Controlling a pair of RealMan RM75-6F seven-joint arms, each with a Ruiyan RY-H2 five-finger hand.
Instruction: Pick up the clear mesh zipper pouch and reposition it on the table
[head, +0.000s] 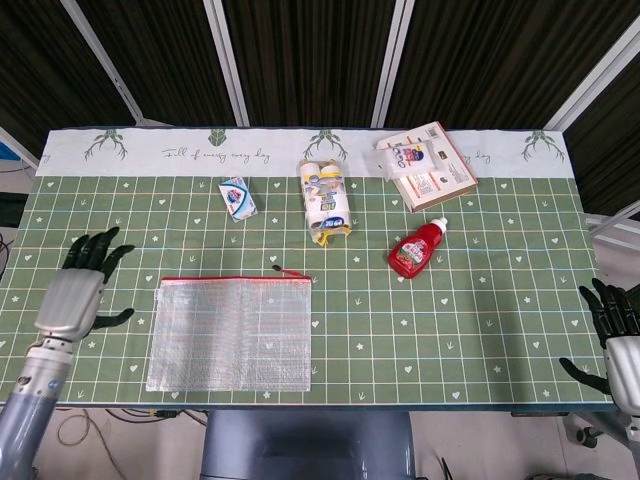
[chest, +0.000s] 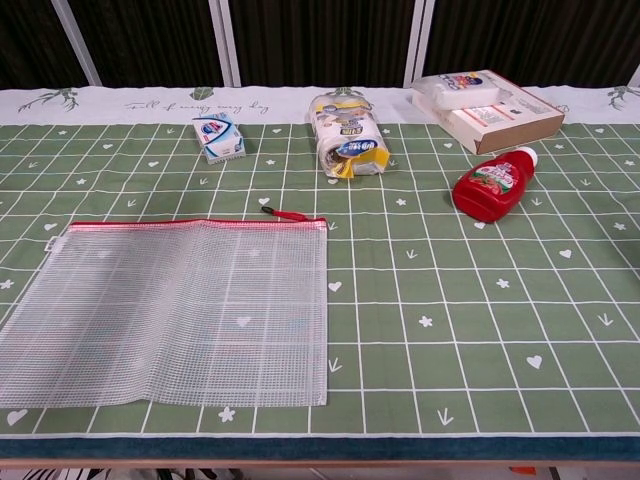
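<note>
Clear mesh zipper pouch (head: 230, 335) laid flat at table (head: 480, 340) near edge, 7 o'clock from centre, red zipper along far side. Left hand (head: 75, 293) seen just beside pouch at 9 o'clock, fingers spread, nothing held. Right hand (head: 618, 345) off table's right edge at 4 o'clock, fingers apart, empty. Red bottle (head: 415, 248) at 2 o'clock.

Table (head: 480, 340) is carrying a checked cloth (head: 420, 330) — pouch (head: 230, 334), bottle (head: 414, 248), box (head: 431, 165), rolls (head: 324, 199) lying on it.
</note>
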